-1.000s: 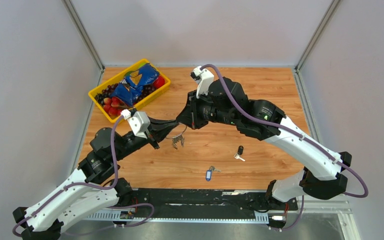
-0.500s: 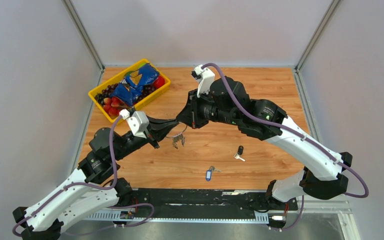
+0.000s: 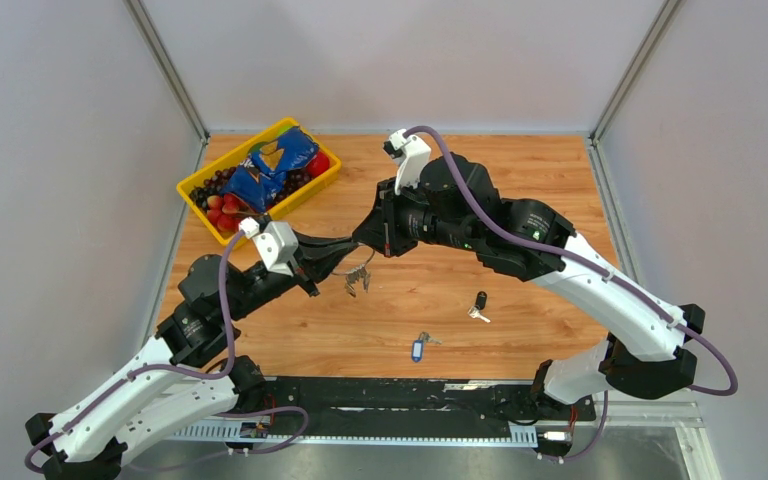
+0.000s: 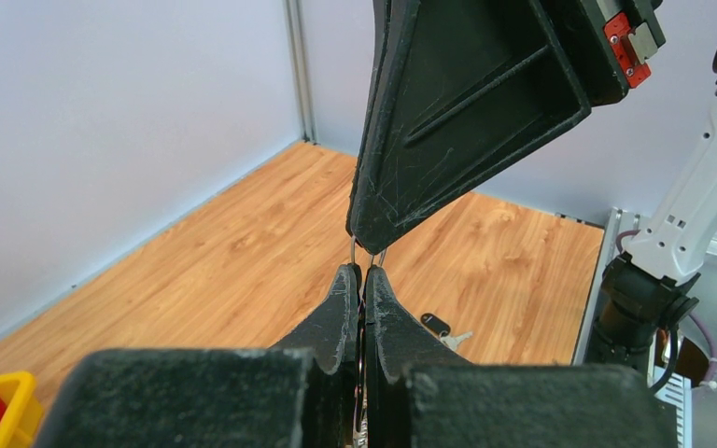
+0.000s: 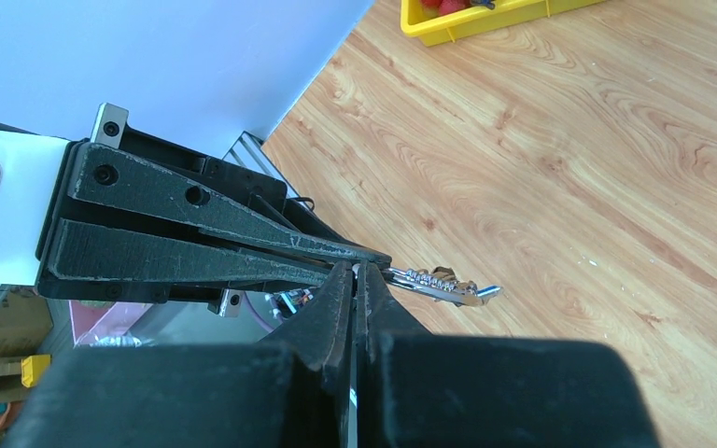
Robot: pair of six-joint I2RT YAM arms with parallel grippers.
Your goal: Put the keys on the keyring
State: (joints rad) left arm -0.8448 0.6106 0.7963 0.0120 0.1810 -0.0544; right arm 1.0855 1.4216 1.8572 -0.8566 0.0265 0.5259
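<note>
Aloft, L gripper (image 4: 362, 273) & R gripper (image 5: 355, 272) pinch shut on ring (image 3: 360, 269); prob. steadying it for loose keys (image 3: 479, 304).

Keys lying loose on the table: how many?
2. The black-headed key lies right of centre; the blue-tagged key nearer the arm bases. Others hang from the ring held by the left gripper and right gripper; their number is unclear.

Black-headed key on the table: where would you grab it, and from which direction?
Grip the black-headed key by its plastic head, straight down from above, closing across the head's width. It lies flat on the table, apart from the blue-tagged key; the head looks thickest, the blade thin.
</note>
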